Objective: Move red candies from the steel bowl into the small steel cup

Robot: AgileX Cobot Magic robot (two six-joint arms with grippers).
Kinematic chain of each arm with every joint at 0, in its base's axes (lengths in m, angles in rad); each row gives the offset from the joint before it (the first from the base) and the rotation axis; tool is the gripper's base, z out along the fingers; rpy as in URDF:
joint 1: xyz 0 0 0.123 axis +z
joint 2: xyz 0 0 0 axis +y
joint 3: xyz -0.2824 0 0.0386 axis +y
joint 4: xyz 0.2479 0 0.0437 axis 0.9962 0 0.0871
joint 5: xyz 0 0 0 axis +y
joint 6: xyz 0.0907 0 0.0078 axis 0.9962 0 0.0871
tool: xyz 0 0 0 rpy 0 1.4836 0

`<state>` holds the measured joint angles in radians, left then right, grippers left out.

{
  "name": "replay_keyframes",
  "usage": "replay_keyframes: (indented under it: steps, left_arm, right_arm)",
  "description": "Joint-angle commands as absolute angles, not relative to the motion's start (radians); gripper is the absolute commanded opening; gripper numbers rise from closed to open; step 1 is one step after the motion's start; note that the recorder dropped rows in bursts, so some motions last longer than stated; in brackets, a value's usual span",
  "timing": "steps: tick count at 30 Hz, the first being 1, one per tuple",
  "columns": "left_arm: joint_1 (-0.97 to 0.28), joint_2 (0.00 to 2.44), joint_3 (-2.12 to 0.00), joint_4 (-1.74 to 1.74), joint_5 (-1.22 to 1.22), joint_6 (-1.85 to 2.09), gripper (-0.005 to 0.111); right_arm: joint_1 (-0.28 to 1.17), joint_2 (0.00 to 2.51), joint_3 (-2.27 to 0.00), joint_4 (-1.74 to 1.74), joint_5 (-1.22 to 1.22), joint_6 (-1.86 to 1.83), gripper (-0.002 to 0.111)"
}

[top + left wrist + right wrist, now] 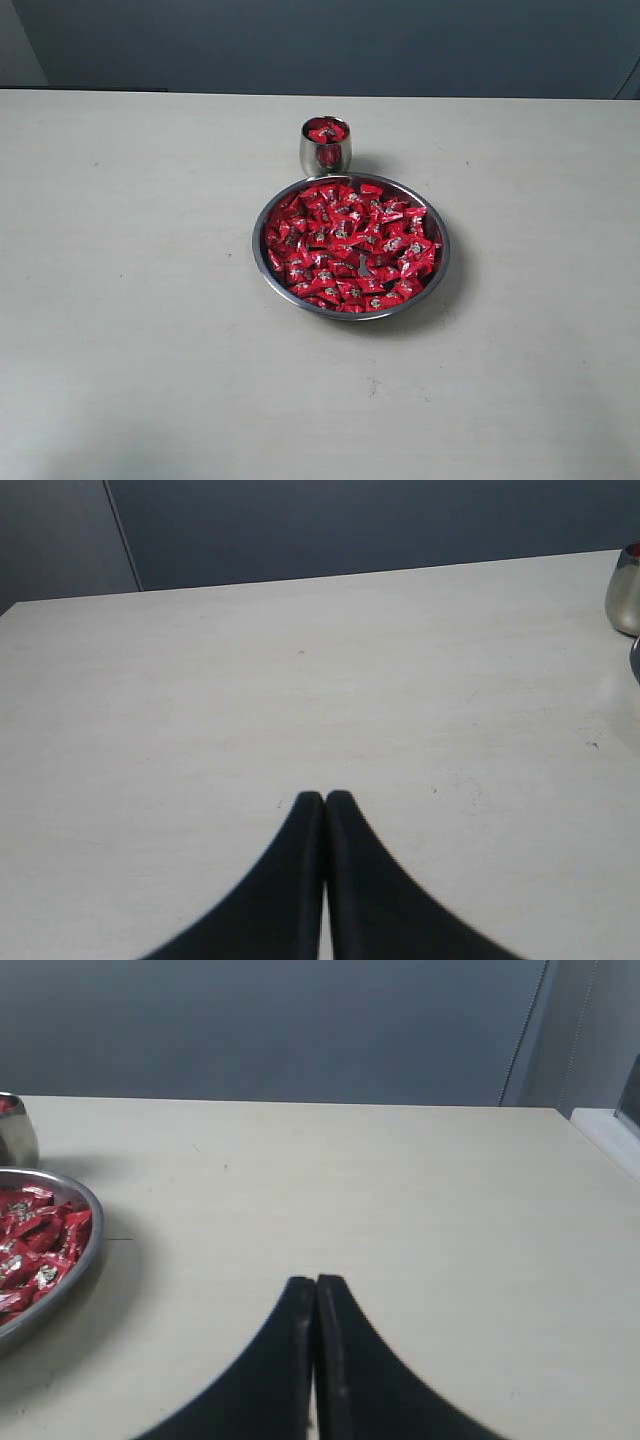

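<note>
Bowl sits mid-table, heaped with red candies. The little cup stands just behind it, with candies showing at its brim too. Left pincer: tips pressed together, holding nothing, over bare tabletop. Right pincer: same story, tips together, empty, off to the bowl's side.

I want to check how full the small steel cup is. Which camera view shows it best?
The exterior view: the small steel cup stands whole beyond the steel bowl, its mouth showing red candies inside. Both wrist views catch only a cropped sliver of it at the frame edge.
</note>
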<state>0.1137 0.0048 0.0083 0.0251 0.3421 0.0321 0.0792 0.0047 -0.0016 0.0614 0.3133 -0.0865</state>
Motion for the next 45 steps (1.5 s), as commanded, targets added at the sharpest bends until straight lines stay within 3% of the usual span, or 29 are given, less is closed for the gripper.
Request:
replay_keyframes:
  steps: [1, 45]
  left_arm:
    - [0.108, 0.0, 0.0, 0.027, 0.337, 0.029, 0.0]
    - [0.108, 0.0, 0.0, 0.027, 0.337, 0.029, 0.0]
  right_arm:
    - [0.081, 0.0, 0.0, 0.061, 0.307, -0.087, 0.0]
    - [0.081, 0.0, 0.0, 0.061, 0.307, -0.087, 0.0]
